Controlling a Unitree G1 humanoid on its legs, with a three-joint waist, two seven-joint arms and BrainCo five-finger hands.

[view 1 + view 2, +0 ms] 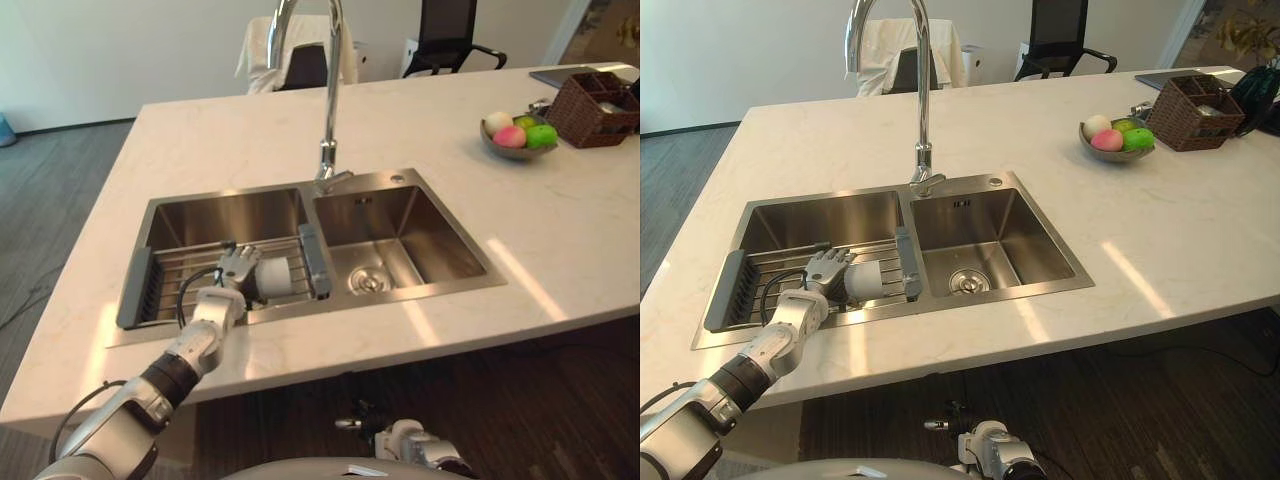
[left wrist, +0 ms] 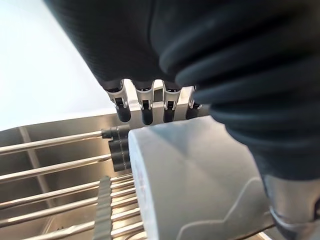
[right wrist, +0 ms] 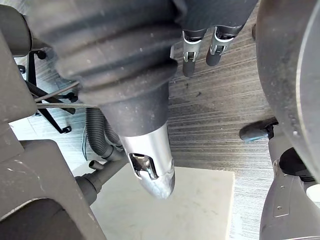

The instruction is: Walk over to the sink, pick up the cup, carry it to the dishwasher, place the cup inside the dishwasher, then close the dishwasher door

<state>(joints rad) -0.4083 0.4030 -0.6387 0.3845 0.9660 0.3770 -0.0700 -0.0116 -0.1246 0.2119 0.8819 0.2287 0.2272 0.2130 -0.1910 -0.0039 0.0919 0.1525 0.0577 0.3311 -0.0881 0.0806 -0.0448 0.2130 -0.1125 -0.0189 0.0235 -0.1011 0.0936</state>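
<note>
Sink (image 1: 440, 240) rack (image 1: 180, 275): cup (image 1: 275, 278) lying | left robot hand (image 1: 238, 265) apparently around it

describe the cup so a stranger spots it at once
Find the double sink in the pale counter. Over its left basin sits a wire rack; the cup lies sideways on it, the only pale grey cylinder, right by the left hand.

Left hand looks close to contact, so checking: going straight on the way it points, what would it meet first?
The white cup lying on the sink rack; the left hand seems to be touching it, though depth is unclear.
</note>
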